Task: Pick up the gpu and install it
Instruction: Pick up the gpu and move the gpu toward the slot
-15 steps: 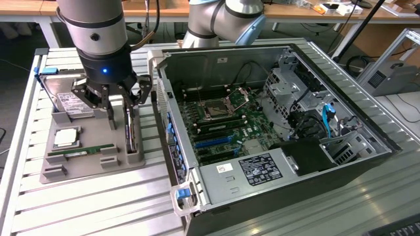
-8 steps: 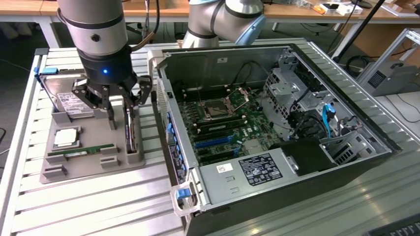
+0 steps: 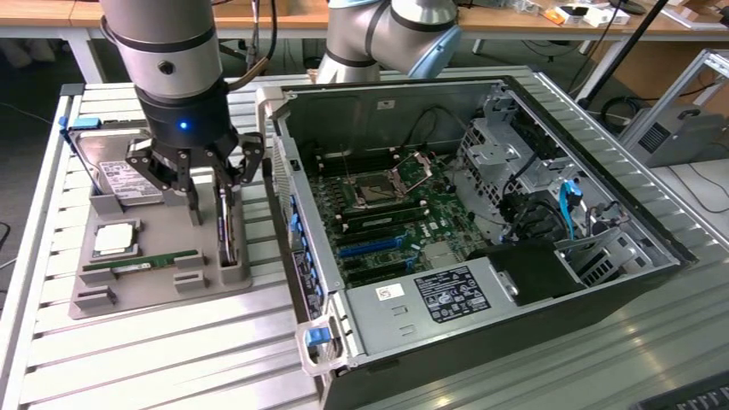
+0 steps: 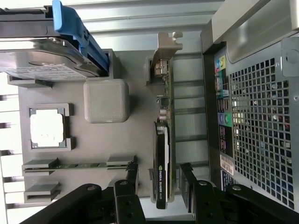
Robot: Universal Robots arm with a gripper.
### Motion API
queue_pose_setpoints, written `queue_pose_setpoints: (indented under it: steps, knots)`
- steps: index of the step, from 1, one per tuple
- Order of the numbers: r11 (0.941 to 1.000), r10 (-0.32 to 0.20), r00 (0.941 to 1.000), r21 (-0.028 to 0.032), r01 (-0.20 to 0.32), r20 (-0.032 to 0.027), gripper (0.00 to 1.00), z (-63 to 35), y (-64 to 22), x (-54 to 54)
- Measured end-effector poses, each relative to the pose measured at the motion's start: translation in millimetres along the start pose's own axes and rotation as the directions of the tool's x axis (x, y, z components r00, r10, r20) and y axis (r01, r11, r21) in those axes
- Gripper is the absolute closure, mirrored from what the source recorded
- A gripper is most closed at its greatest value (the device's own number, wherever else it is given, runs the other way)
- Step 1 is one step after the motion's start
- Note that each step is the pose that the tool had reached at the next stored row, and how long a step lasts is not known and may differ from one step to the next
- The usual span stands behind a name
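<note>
The claw [image 3: 210, 212] is seen spread wide with nothing pinched, one finger [image 4: 132, 179] set on either side of the gpu [image 4: 163, 140]. The card is stood on its long edge in a slot of the grey fixture tray [image 3: 160, 295], directly beneath the claw. A gap is left between each pad and the card's faces, so no contact is judged to be made yet. The silvery end bracket [image 4: 168, 44] lies at the end of the card farther from the fingers, so the grip would be taken toward one end rather than the middle. A card held off-centre may be tipped as it is raised, and its lower edge could be caught in the slot. If the fingers meet it unevenly, it may be pushed sideways against the slot wall before it is clamped. Beside the claw, away from the case, the memory stick [image 4: 79, 164] and a square processor chip [image 4: 46, 130] are set in their own holders, with the hard drive [image 4: 42, 56] farther off. On the claw's other side the open computer case [image 3: 479, 213] is laid, its wall near enough for the card to be knocked against it. The blue expansion slots [image 3: 370, 248] lie beyond, well apart from the claw.
</note>
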State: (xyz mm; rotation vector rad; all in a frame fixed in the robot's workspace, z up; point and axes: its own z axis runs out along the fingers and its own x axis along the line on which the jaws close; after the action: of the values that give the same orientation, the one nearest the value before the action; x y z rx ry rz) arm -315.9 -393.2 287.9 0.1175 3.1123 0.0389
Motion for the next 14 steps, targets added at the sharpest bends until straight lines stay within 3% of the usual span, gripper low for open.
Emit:
queue_pose_setpoints:
  steps: [14]
  knots:
    - [1.0000, 0.000, 1.0000, 0.0068, 0.000, 0.0005, 0.52, 4.0, 0.5, 0.1]
